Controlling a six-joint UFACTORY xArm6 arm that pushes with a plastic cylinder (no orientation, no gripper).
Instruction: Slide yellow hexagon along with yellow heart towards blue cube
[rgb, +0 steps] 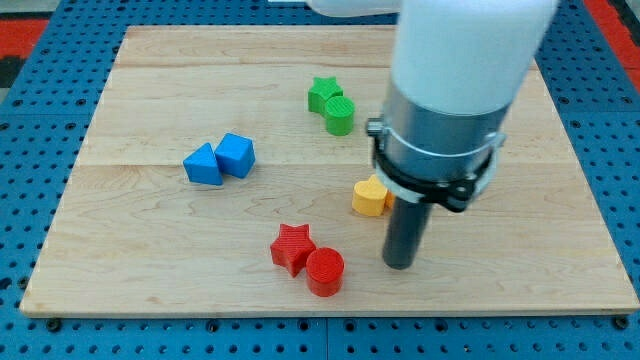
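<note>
A yellow heart (368, 197) lies right of the board's middle; a sliver of a second yellow block, likely the hexagon (389, 194), shows just behind it, mostly hidden by the arm. The blue cube (237, 154) sits at the left of centre, touching a blue triangular block (203, 165) on its left. My tip (400, 264) rests on the board just below and to the right of the yellow heart, a short way apart from it.
A green star (322, 94) and a green cylinder (340, 115) sit together near the view's top centre. A red star (292, 246) and a red cylinder (324, 271) sit together near the bottom centre, left of my tip. The wooden board (150, 260) lies on a blue pegboard.
</note>
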